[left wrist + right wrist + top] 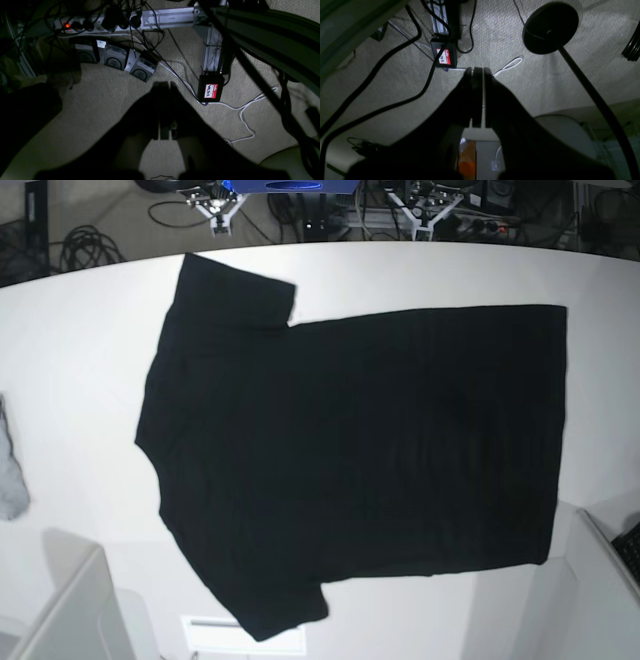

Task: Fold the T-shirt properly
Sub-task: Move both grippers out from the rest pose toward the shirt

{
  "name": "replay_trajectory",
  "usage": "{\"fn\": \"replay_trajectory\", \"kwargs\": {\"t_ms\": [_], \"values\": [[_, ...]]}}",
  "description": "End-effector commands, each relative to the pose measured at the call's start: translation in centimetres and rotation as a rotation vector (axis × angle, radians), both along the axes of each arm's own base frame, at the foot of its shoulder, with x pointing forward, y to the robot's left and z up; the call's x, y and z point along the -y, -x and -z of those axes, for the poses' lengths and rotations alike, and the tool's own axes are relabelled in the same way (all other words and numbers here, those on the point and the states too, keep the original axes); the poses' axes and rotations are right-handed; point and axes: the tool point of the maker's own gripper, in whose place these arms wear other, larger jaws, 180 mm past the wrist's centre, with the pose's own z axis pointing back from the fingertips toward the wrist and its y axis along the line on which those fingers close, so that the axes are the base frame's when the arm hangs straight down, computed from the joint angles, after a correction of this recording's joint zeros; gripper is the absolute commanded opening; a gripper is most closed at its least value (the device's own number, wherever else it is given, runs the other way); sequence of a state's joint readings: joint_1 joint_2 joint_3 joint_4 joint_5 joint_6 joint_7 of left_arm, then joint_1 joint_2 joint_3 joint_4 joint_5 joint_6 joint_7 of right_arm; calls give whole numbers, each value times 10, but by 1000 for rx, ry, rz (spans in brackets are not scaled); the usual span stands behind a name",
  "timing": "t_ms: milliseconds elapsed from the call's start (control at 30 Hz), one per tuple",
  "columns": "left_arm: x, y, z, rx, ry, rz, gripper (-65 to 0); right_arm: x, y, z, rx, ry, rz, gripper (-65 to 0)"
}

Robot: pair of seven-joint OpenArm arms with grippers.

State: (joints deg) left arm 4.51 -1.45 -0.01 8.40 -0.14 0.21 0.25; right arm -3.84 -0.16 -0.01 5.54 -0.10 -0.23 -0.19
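Observation:
The T-shirt point(360, 450) lies spread flat on the white table point(80, 350) in the base view, plain black side up, with its sleeves toward the left and its hem at the right. Both grippers show at the top of the base view. In the left wrist view my left gripper point(165, 86) hangs over carpeted floor, its dark fingers pressed together with nothing between them. My right gripper point(477, 70) likewise points down at the floor, shut and holding nothing. The T-shirt is out of both wrist views.
A small grey cloth point(10, 470) lies at the table's left edge. Pale slanted shapes fill the base view's bottom corners. On the floor are cables, a power strip point(100, 23), a black box with a red label point(210, 88) and a round black stand base point(550, 27).

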Motion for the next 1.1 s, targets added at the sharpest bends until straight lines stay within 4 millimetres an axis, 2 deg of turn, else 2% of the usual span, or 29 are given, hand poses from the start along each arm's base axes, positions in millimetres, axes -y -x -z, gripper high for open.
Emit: {"fn": "replay_trajectory", "kwargs": {"t_ms": [0,267,333,467,533,567,600,633,700,733,900,1067], "values": [[-4,3,0,-3,-9,-3,-643,4,-5,0,13,8,-5,-650],[-4,1,0,-1,-11,-3,-629,4,-3,0,11,8,-5,-650],[-4,1,0,-1,-11,-3,-551,4,-5,0,14,8,-5,-650],[-4,3,0,-4,-11,-3,-314,4,-4,0,11,8,-5,-650],[-4,4,0,-6,-11,-3,-283,4,-5,0,13,8,-5,-650],[-4,3,0,-4,-11,-3,-303,4,-5,0,13,8,-5,-650],[-4,3,0,-6,-11,-3,-351,4,-5,0,13,8,-5,-650],[-4,3,0,-6,-11,-3,-418,4,-4,0,11,8,-5,-650],[-4,3,0,-6,-11,-3,-592,11,-3,0,10,18,-5,-650],[-4,3,0,-6,-11,-3,-650,15,-3,0,10,25,-3,-650],[-18,5,-1,-7,-32,1,-650,20,3,-1,5,32,6,-650],[-41,34,-8,-8,-62,38,-650,26,11,-3,34,44,50,-650]]}}
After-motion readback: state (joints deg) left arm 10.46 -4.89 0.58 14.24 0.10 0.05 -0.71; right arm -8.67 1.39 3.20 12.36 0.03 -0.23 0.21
